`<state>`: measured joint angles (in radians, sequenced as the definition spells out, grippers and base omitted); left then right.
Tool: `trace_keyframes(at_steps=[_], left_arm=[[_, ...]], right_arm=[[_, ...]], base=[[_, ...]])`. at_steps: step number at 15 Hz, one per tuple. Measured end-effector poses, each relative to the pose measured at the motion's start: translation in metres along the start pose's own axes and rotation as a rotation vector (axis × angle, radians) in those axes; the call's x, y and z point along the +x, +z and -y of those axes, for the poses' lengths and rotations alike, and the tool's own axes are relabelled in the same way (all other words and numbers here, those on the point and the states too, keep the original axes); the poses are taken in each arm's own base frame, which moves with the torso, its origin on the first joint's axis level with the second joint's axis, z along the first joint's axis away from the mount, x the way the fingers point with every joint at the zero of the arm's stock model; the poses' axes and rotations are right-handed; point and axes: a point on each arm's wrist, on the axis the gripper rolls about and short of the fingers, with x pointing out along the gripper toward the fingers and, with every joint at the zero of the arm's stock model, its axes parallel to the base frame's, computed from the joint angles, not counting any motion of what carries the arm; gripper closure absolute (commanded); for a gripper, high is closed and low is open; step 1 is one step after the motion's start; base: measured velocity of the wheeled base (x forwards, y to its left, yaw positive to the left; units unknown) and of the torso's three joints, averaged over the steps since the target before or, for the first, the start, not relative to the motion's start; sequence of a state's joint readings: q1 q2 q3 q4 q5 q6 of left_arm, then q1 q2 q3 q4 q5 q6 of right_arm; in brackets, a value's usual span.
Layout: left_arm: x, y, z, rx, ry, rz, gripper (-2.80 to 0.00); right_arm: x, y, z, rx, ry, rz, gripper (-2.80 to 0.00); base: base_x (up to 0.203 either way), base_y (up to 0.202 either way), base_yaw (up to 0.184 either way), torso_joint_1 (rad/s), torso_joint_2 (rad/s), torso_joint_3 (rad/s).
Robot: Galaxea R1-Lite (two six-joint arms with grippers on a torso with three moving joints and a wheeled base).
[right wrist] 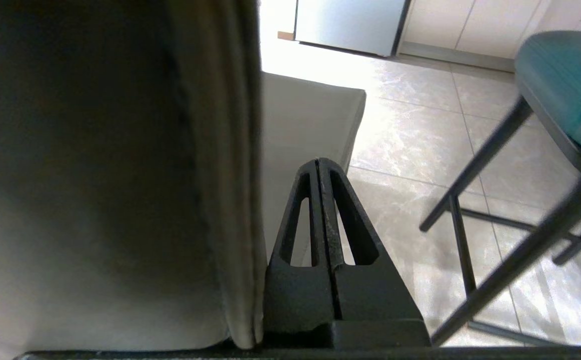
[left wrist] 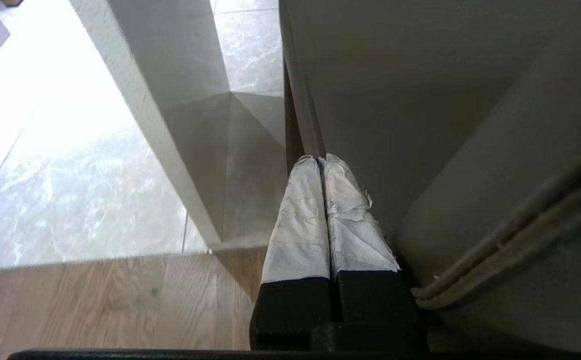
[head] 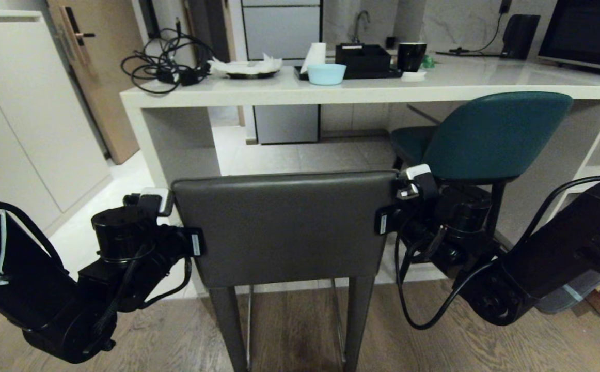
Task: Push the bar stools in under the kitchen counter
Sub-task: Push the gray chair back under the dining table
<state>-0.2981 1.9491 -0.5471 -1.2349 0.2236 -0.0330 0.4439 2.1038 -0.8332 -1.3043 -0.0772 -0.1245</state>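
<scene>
Left third of the head view: the left gripper (head: 168, 204) sits at the left edge of the grey-brown stool's backrest (head: 285, 227), fingers pressed together and holding nothing; in the left wrist view its taped fingers (left wrist: 300, 220) lie closed alongside the backrest edge (left wrist: 395, 100), just beside it. Centre of the frame: the grey-brown stool stands on the wood floor (head: 434, 341), its backrest low in the frame and in front of the bench (head: 300, 93), whose pale slab runs across the upper half; the seat is hidden behind the backrest, so how far it sits under the slab cannot be told. On the bench top are a tangle of black cables (head: 160, 67), a light blue bowl (head: 327, 74) and a black cup (head: 411, 56). Right of centre: the right gripper (head: 408, 188) is at the backrest's right edge, likewise closed and empty, as the right wrist view confirms (right wrist: 319, 172). Upper right: the teal stool (head: 486, 134) stands under the bench edge.
</scene>
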Motion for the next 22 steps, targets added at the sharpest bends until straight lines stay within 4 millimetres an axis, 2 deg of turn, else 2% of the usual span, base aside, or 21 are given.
trace_keyframes(at_steps=[22], left_arm=[[-0.0003,-0.0005,-0.0002,-0.001,0.001,0.002,0.0]], right_arm=[[-0.0085,-0.0006,-0.0025,-0.002,0.008,-0.012,0.0]], base=[[0.188,0.0,0.001,0.003,0.0,0.002]])
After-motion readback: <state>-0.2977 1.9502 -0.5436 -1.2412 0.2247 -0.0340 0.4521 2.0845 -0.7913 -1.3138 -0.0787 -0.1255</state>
